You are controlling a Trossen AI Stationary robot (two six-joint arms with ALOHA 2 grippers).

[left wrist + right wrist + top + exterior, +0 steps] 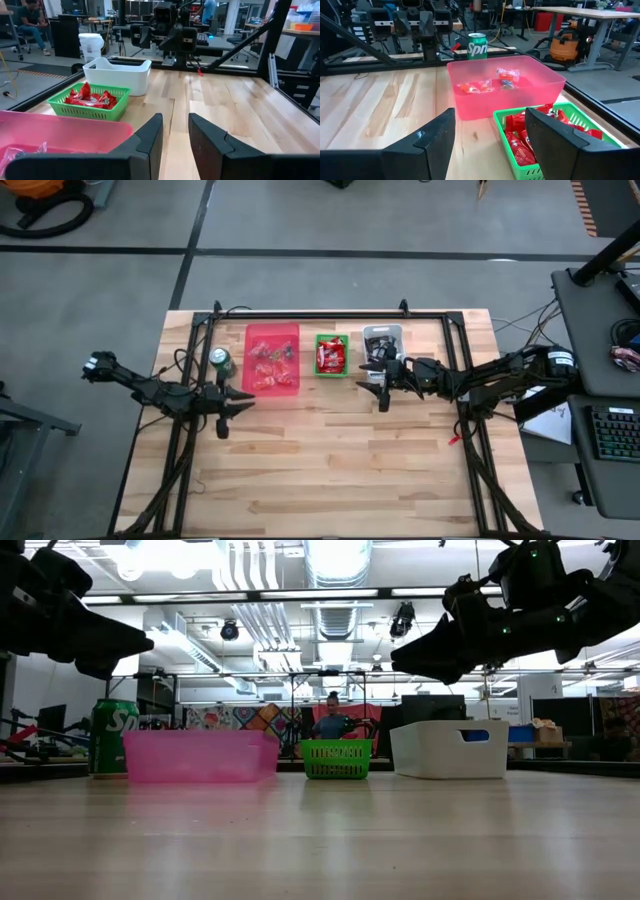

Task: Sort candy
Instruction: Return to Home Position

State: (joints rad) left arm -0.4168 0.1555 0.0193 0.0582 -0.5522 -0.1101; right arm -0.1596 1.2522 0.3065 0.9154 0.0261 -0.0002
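Observation:
Three bins stand in a row at the table's far side. The pink bin point(272, 358) holds clear and mixed-colour candy point(490, 82). Red-wrapped candy point(92, 96) fills the green basket point(331, 355). Dark pieces lie in the white bin point(381, 343). My left gripper point(245, 402) hovers level just in front of the pink bin's near left corner, its fingers point(150, 140) a little apart with nothing between them. My right gripper point(368, 385) hovers level in front of the green basket and white bin, part open point(490, 135) and empty.
A green drink can point(221, 361) stands just left of the pink bin, close to my left gripper. A black frame point(330, 315) runs along the table's far edge and both sides. The bare wood point(330, 460) nearer than the bins is free room.

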